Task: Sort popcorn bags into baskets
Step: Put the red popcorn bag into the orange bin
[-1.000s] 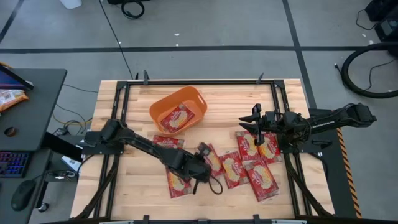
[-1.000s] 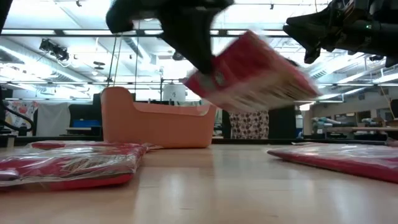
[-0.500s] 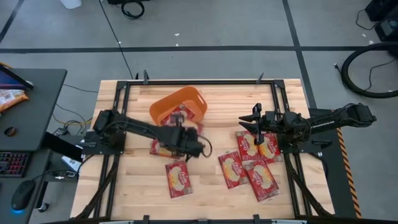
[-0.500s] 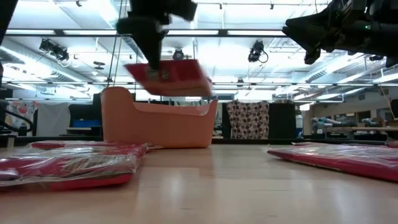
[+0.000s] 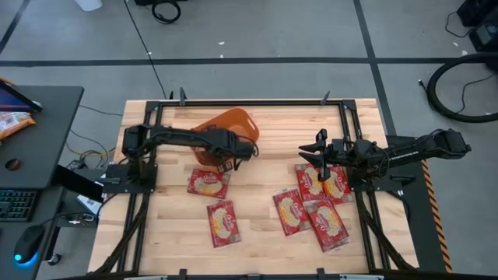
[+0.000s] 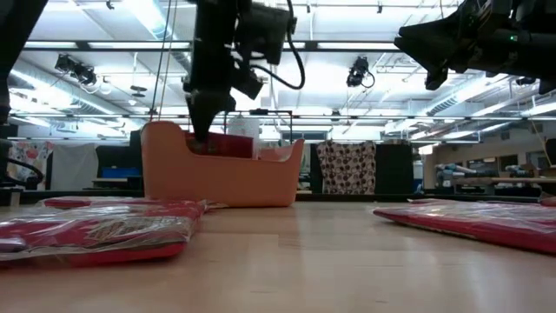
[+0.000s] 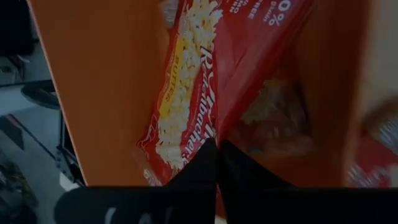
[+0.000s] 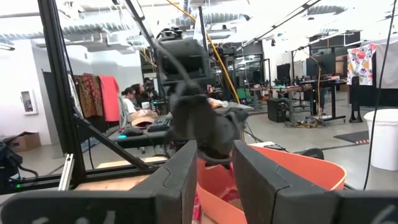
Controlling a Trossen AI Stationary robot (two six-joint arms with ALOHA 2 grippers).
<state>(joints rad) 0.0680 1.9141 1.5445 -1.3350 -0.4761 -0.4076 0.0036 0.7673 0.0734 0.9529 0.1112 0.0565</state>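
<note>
The orange basket (image 5: 243,118) sits at the table's far middle. My left gripper (image 5: 226,158) reaches down into it, shut on a red popcorn bag (image 7: 205,81); in the low view that bag (image 6: 233,145) shows just above the basket's wall (image 6: 226,183). Another bag (image 7: 273,124) lies on the basket floor. Two bags (image 5: 208,183) (image 5: 223,223) lie flat at the near middle, and several more (image 5: 315,202) lie flat on the right. My right gripper (image 5: 311,155) hovers open above those, pointing toward the basket. My left gripper pinches the popcorn bag by one end (image 7: 205,134) between its two fingers. It comes from above, pointing down into the basket. The bag hangs below the fingers inside the basket walls (image 7: 99,93); whether it touches the bag beneath, I cannot tell.
A black frame (image 5: 257,101) runs along the table's edges. A desk with a keyboard (image 5: 15,204) and mouse stands left of the table. Bare wood shows between the two groups of bags (image 5: 253,187). People sit in the room beyond (image 8: 130,99).
My left gripper has carried the bag from above the table's near middle toward the far edge, and into the basket. The bag was lifted and tilted; now it hangs within the basket walls. The gripper has stayed shut on it.
</note>
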